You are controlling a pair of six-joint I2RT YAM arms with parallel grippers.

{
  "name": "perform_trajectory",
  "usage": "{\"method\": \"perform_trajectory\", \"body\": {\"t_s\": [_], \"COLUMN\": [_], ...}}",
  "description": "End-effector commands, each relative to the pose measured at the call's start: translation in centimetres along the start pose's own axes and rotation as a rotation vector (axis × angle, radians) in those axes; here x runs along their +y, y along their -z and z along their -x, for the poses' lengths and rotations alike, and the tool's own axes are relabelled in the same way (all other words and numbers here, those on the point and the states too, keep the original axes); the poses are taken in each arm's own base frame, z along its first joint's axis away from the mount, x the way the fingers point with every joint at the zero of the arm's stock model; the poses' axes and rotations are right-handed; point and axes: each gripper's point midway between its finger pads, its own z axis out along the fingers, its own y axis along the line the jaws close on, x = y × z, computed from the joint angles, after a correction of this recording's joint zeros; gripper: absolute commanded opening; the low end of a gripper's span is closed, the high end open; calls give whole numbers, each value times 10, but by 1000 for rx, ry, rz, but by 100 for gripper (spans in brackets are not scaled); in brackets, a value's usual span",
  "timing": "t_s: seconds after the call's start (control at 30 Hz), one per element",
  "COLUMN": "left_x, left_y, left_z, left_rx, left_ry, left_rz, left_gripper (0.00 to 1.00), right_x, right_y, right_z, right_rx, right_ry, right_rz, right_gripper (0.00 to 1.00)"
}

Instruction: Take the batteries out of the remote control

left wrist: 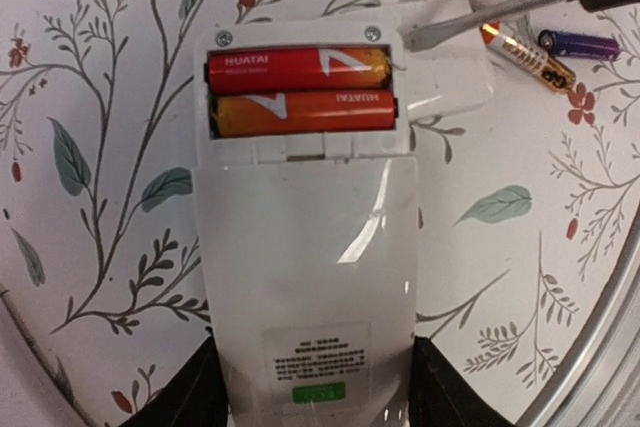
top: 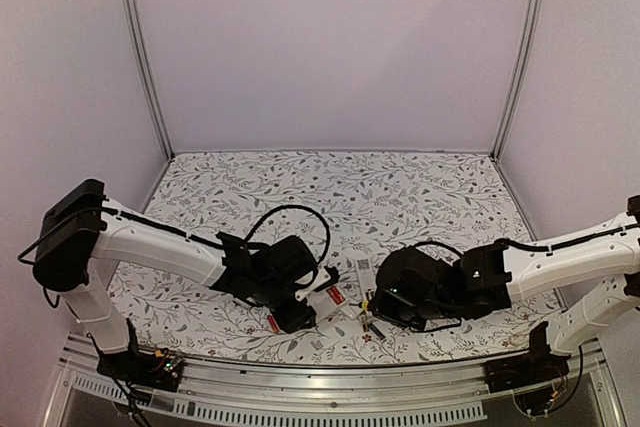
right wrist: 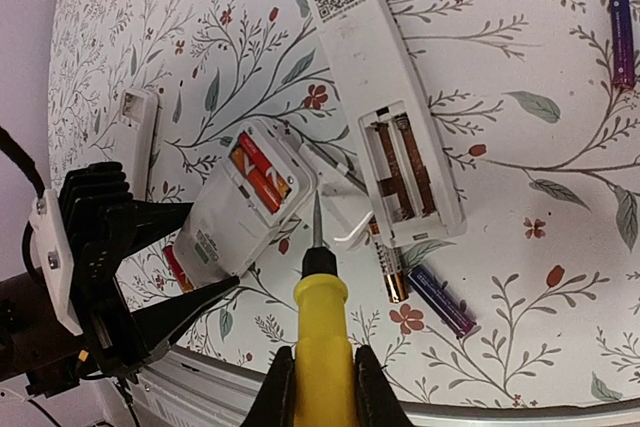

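Note:
My left gripper [left wrist: 312, 392] is shut on the lower end of a white remote control [left wrist: 305, 237]. The remote's battery bay is open and holds two red/orange batteries [left wrist: 298, 69] side by side. My right gripper [right wrist: 322, 387] is shut on a yellow-handled screwdriver [right wrist: 322, 327]. The screwdriver's metal tip [left wrist: 455, 27] lies just right of the bay. In the right wrist view the same remote [right wrist: 225, 227] shows its batteries [right wrist: 258, 179]. In the top view the grippers [top: 300, 305] [top: 385, 297] face each other near the front edge.
A second white remote [right wrist: 350, 37] lies with two dark brown batteries in its open bay [right wrist: 405, 172]. Loose batteries lie near it: a gold-black one [right wrist: 392, 272], a purple one [right wrist: 440, 299], another purple one [right wrist: 621, 37] at far right, and a red one [right wrist: 176, 269] by my left fingers. A white piece [right wrist: 135, 132] lies at left.

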Motion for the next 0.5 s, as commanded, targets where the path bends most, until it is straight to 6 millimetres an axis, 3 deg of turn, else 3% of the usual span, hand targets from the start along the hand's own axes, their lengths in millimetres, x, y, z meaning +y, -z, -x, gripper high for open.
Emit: {"method": "perform_trajectory", "body": {"t_s": [0.0,0.47], "left_x": [1,1], "left_y": [-5,-9], "left_z": [-9,-10], "left_rx": [39,53], "left_ry": [-25,-29], "left_rz": [15,16], "left_gripper": [36,35], "right_x": [8,15], "right_y": [6,18], "right_z": [0,5], "right_rx": [-14,-59], "right_ry": [-21,-42], "right_rz": [27,59], "right_gripper": [0,0]}}
